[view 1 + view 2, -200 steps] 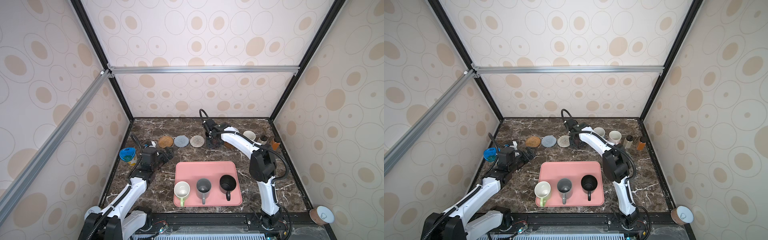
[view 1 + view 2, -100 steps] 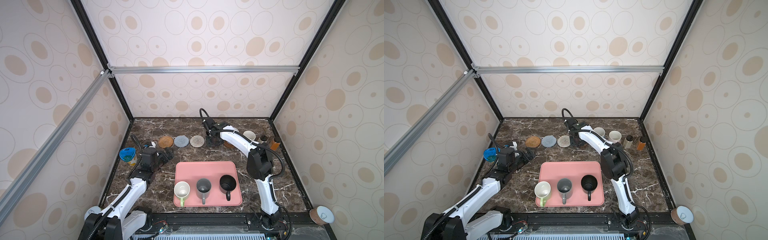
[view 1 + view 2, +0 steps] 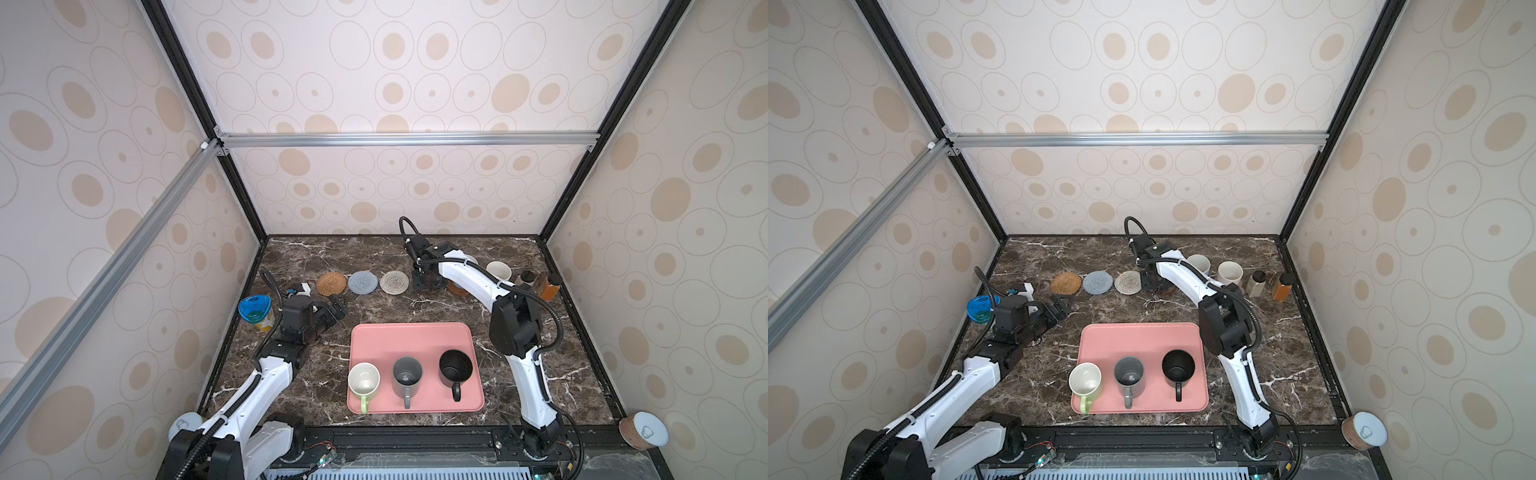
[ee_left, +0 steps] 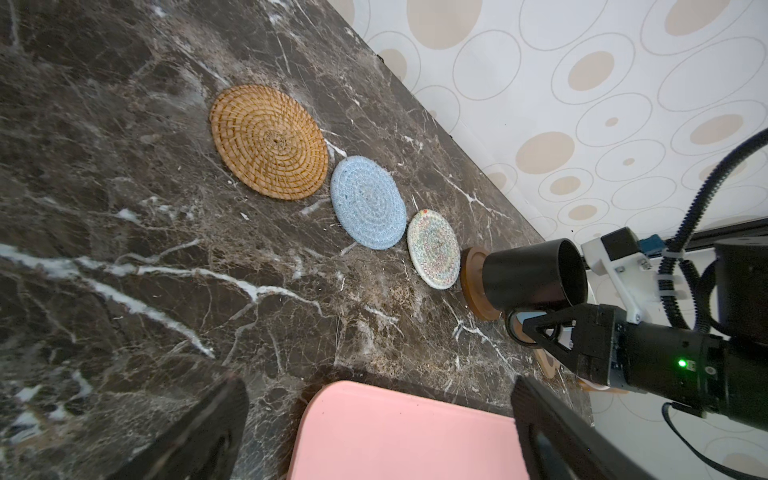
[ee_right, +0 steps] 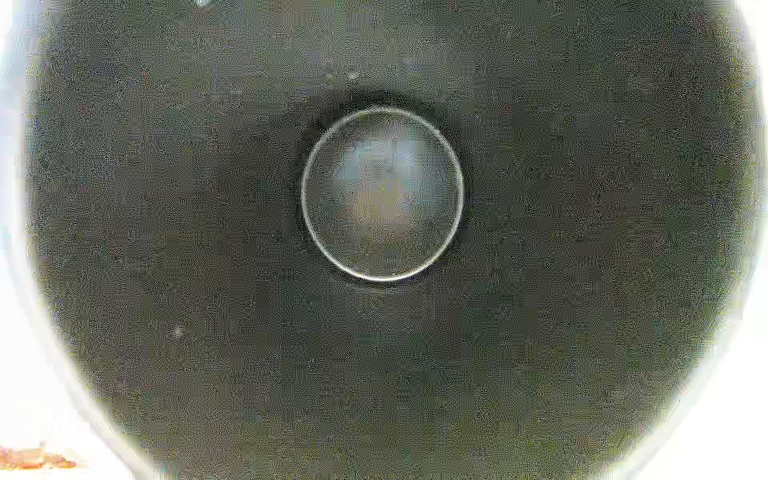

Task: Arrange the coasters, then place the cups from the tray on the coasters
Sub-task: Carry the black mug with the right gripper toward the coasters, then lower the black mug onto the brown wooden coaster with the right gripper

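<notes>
- Left wrist view: the right gripper (image 4: pixel 540 328) is clenched on the handle of a black mug (image 4: pixel 536 270), whose base meets a brown wooden rimmed coaster (image 4: pixel 473 282).
- Next to that disc runs a closely spaced row: cream woven coaster (image 4: pixel 434 249), blue-grey woven coaster (image 4: pixel 368 203), tan rattan coaster (image 4: pixel 268 141).
- Right wrist view is filled by the mug's dark inside.
- Both top views put the row at upper centre of the marble table (image 3: pixel 291 374) and the pink tray (image 3: pixel 415 336) at lower centre.
- On the tray stand a light green mug (image 3: pixel 363 380), a grey mug (image 3: pixel 407 374) and a second black mug (image 3: pixel 456 368), handles toward the frame's lower edge.
- The left gripper (image 3: pixel 334 309), jaws spread wide and empty, hovers just left of the tray's upper left corner.
</notes>
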### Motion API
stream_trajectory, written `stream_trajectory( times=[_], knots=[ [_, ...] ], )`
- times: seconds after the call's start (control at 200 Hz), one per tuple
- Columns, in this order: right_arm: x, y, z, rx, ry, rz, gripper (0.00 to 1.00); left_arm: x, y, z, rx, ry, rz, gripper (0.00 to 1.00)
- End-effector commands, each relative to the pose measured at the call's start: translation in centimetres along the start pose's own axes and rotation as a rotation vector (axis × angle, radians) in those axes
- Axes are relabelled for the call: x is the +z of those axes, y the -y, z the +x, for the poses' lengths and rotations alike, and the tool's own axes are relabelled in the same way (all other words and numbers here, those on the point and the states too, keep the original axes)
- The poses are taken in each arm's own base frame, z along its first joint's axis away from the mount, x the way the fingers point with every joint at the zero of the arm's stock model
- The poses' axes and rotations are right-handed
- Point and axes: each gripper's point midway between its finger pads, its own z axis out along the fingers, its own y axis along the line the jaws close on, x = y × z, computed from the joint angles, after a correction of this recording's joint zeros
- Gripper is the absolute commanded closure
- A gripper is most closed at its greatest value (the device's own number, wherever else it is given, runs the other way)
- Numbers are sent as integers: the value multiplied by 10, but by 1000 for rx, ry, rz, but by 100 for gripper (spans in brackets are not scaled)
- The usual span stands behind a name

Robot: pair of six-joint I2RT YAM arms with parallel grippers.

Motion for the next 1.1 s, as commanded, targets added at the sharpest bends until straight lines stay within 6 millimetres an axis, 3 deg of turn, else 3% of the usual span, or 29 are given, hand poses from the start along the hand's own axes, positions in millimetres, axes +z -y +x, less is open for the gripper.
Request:
stream_trajectory(
  times=[0.0,0.505,1.096],
  knots=[
    [-13,4,-20,38,63,7,91,-3,3,-7,8,31,16,0],
    [-11,7,-24,35,64,42,91,-4,6,-6,13,30,37,0],
    [9,15,-17,69,24,67,91,-6,6,-4,9,26,47,0]
  ],
)
